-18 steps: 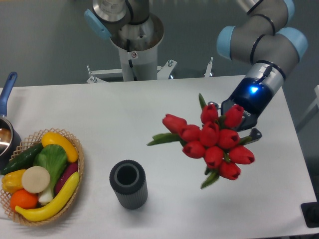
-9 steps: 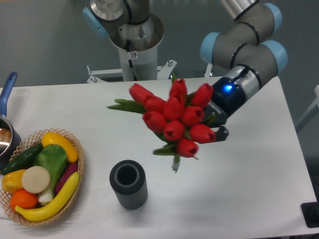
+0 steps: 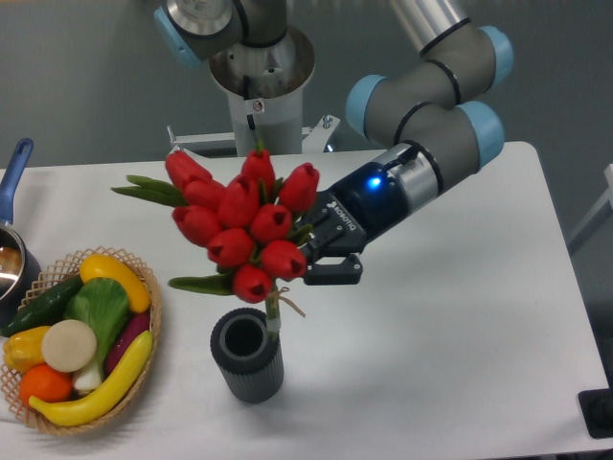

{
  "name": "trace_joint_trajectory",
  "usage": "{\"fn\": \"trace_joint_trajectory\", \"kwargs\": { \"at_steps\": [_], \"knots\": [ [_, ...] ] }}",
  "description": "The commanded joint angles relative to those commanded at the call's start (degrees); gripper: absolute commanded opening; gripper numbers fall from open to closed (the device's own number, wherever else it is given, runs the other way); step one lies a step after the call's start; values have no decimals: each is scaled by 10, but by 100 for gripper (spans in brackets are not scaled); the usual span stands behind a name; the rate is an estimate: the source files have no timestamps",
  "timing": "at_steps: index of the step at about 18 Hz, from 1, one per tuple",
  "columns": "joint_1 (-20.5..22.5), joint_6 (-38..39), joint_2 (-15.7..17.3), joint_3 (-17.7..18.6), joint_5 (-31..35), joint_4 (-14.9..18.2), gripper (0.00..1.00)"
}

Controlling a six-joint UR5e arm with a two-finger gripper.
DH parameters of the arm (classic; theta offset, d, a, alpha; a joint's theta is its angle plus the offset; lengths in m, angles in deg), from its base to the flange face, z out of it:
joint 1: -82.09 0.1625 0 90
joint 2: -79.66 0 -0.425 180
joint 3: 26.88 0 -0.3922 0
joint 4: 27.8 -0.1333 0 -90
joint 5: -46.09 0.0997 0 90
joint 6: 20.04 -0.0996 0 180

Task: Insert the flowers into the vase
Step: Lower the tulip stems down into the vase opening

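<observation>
Above the vase (image 3: 247,356), the flowers (image 3: 241,222) hang in the air with their red heads fanned up and to the left and the stems drawn together into 1 thin tail that points down toward the right side of the vase's mouth. That slant seems deliberate: the bunch is wider than the mouth, so only the tied stem end can enter, and tilting the blooms away keeps the opening in sight. The gripper (image 3: 321,259) comes in from the right on its arm, and it appears clamped on the stems just under the blooms, though the heads hide the contact itself. So the flowers sit to the left of the gripper and partly in front of it, with the stem tip below it, seemingly just at the vase's rim; I cannot tell whether it has crossed inside. The vase stands upright on the white table (image 3: 460,316), near the front edge. Well to the left, a wicker basket (image 3: 144,359) of toy vegetables and a blue-handled pot (image 3: 11,192) play no part.
</observation>
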Motion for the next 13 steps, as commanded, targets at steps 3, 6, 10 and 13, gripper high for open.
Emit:
{"fn": "trace_joint_trajectory", "kwargs": {
  "at_steps": [3,6,10,13],
  "knots": [
    [-4,-3,-7,2,2,0,15],
    [-9,-6,-12,8,3,0,15],
    [-14,-10,-25,13,3,0,16],
    [-15,-13,-31,20,4,0,16]
  ]
}}
